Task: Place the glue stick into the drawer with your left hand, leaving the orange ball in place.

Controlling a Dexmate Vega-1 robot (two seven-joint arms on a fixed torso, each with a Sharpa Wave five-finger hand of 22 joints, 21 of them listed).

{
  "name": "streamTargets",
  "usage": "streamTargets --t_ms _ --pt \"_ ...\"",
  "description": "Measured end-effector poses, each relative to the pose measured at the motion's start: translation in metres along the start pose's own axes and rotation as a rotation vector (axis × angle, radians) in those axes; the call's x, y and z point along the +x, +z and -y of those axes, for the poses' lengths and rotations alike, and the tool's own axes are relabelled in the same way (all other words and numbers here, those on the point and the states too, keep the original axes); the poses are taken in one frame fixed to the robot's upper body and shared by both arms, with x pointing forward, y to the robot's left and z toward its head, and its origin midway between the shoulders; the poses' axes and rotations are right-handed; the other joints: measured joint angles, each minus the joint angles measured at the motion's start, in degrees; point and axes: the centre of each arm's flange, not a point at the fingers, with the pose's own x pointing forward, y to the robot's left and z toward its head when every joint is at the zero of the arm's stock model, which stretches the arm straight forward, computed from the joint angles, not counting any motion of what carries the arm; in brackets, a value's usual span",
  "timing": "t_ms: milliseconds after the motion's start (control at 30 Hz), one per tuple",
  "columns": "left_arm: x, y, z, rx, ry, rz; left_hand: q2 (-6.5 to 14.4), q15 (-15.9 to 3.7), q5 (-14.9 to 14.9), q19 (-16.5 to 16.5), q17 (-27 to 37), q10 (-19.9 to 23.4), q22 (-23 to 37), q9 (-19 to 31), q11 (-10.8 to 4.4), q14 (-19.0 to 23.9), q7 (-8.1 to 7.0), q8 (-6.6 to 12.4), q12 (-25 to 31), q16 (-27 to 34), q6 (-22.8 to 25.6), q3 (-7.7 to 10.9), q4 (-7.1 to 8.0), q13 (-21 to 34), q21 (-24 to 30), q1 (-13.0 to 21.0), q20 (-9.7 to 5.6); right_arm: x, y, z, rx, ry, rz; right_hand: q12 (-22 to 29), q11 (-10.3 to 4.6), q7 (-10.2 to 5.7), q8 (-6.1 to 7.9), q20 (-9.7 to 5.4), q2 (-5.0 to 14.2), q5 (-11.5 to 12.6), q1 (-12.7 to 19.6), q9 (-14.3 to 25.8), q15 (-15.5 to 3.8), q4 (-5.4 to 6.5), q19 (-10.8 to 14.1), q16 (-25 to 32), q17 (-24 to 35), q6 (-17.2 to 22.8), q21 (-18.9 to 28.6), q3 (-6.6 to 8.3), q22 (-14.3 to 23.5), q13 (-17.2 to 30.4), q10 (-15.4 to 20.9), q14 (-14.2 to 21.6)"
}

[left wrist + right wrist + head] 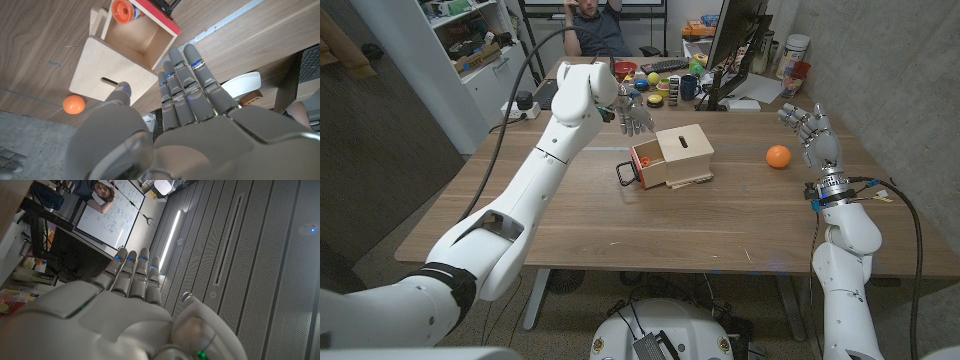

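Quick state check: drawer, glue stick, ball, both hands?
Drawer: pulled open.
Glue stick: lying inside the drawer.
Ball: on the table, right of the box, untouched.
Left hand: empty, fingers extended, above the drawer.
Right hand: empty, fingers apart, raised.

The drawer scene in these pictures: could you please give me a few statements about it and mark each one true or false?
1. The drawer of the wooden box is pulled open. True.
2. The glue stick lies in the drawer. True.
3. The left robot hand grips the glue stick. False: it holds nothing and its fingers are extended above the box.
4. The orange ball sits inside the drawer. False: it rests on the table, apart from the box.
5. The right robot hand holds the ball. False: it is raised and open, apart from the ball.
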Motion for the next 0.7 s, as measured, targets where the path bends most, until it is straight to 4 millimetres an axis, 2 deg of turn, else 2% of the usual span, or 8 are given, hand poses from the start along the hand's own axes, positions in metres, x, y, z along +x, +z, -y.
streamTargets --t_ms 300,700 --pt "-0.012 -0.002 -0.002 0.000 0.051 -0.003 -0.4 0.31 0.2 -0.3 -0.3 -0.6 0.1 0.0 0.42 -1.1 0.21 0.00 0.0 0.0 -0.8 -0.24 0.24 0.0 -0.2 -0.4 -0.32 -0.001 -0.001 -0.002 0.001 0.001 -0.005 0.0 0.00 0.00 0.00 0.00 0.00 0.0 0.0 0.0 0.00 0.00 0.0 0.0 0.0 0.0 -0.2 0.00 0.0 0.0 0.0 0.0" --pt "-0.027 -0.005 -0.007 0.019 0.156 -0.032 -1.0 0.73 0.2 -0.6 -0.3 -1.9 0.1 0.0 0.20 -2.1 0.22 0.00 0.0 0.0 -2.1 -0.80 0.31 0.0 -0.6 -1.0 -0.01 -0.001 -0.002 -0.006 0.004 0.003 -0.010 0.0 0.00 -0.22 0.00 0.00 0.00 0.2 0.0 0.0 0.00 0.00 0.0 0.0 0.0 0.2 -0.2 0.00 0.0 0.0 0.0 0.0"
